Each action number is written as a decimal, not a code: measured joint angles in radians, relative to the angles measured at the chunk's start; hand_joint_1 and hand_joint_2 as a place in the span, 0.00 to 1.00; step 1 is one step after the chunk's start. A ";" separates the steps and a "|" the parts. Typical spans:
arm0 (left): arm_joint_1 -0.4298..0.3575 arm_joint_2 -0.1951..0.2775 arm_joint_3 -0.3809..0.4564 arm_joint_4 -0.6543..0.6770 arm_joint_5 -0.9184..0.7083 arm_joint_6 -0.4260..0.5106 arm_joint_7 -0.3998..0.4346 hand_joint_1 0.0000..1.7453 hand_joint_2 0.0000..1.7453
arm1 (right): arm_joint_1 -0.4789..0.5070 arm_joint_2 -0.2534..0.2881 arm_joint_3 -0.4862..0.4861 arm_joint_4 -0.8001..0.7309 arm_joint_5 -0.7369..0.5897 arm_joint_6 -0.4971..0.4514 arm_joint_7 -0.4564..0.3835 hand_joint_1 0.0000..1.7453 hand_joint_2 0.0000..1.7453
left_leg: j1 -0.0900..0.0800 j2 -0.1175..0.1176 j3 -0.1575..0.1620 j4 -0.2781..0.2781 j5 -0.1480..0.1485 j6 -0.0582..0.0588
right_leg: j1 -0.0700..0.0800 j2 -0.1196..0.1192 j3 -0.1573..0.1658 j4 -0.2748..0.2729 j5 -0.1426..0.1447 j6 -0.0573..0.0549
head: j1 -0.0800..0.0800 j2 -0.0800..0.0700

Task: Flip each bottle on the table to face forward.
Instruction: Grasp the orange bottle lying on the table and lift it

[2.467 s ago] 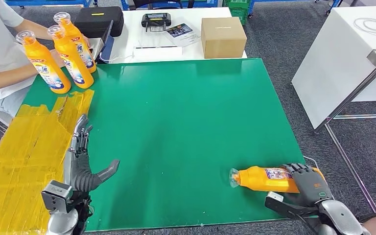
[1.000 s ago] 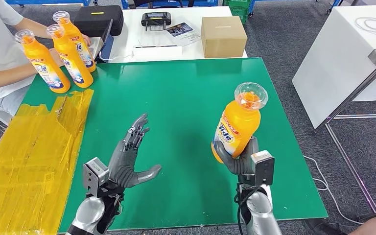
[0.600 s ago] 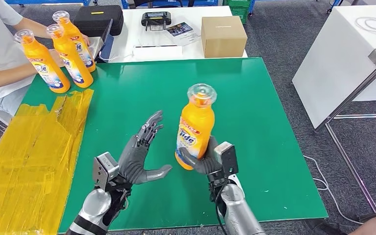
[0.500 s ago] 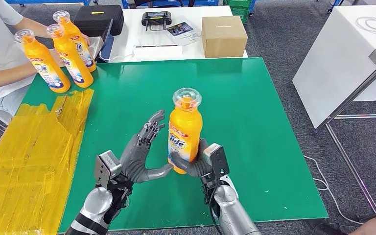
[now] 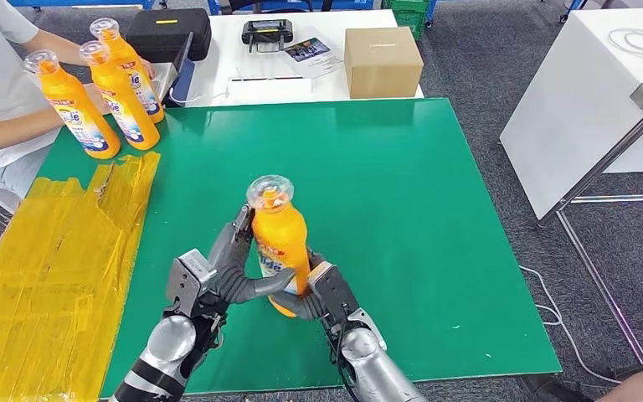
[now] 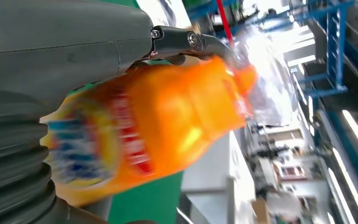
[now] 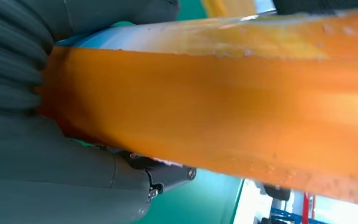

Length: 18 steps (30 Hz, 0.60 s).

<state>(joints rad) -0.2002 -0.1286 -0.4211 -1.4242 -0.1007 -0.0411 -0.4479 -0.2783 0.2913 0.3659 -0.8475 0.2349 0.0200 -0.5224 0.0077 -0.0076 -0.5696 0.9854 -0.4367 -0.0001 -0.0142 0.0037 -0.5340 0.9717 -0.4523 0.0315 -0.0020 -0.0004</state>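
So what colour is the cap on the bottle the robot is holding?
Clear plastic cap over an orange bottle; the head view shows it best.

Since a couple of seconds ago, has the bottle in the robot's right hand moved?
Yes. The bottle went from lying near the green mat's right front corner to upright, left toward its middle, with both hands now on it.

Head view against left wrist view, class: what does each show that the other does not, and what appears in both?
Head view alone: three upright bottles at the green table's far left corner, a cardboard box, and the right hand on the held bottle's lower part. Left wrist view alone: blue shelving behind the cap. Both: the green table and the orange bottle with the left hand against its side.
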 joint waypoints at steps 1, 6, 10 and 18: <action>-0.002 0.000 0.000 0.004 -0.026 0.034 0.007 0.00 1.00 | 0.001 0.002 0.013 0.002 0.039 -0.044 -0.001 1.00 1.00 | 0.000 0.000 0.000 0.000 0.000 0.000 | 0.000 0.000 0.000 0.000 0.000 0.000 | 0.000 0.000; -0.019 0.000 0.002 0.045 -0.171 0.192 0.056 0.00 1.00 | 0.011 0.010 0.085 0.003 0.232 -0.290 0.021 1.00 1.00 | 0.000 0.000 0.000 0.000 0.000 0.000 | 0.000 0.000 0.000 0.000 0.000 0.000 | 0.000 0.000; -0.028 -0.002 -0.001 0.073 -0.219 0.227 0.070 0.00 1.00 | 0.016 0.010 0.104 0.003 0.274 -0.352 0.038 1.00 1.00 | 0.000 0.000 0.000 0.000 0.000 0.000 | 0.000 0.000 0.000 0.000 0.000 0.000 | 0.000 0.000; -0.066 -0.012 0.005 0.170 -0.222 0.214 0.073 0.76 1.00 | 0.027 0.006 0.119 0.003 0.339 -0.458 0.065 1.00 1.00 | 0.000 -0.001 0.000 0.000 0.000 0.000 | 0.000 0.000 0.000 0.000 0.000 0.000 | 0.000 0.000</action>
<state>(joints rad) -0.2662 -0.1404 -0.4166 -1.2541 -0.3226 0.1729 -0.3748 -0.2512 0.2975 0.4850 -0.8444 0.5735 -0.4382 -0.4577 0.0076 -0.0082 -0.5698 0.9854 -0.4366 -0.0001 -0.0143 0.0035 -0.5338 0.9718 -0.4522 0.0315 -0.0016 -0.0004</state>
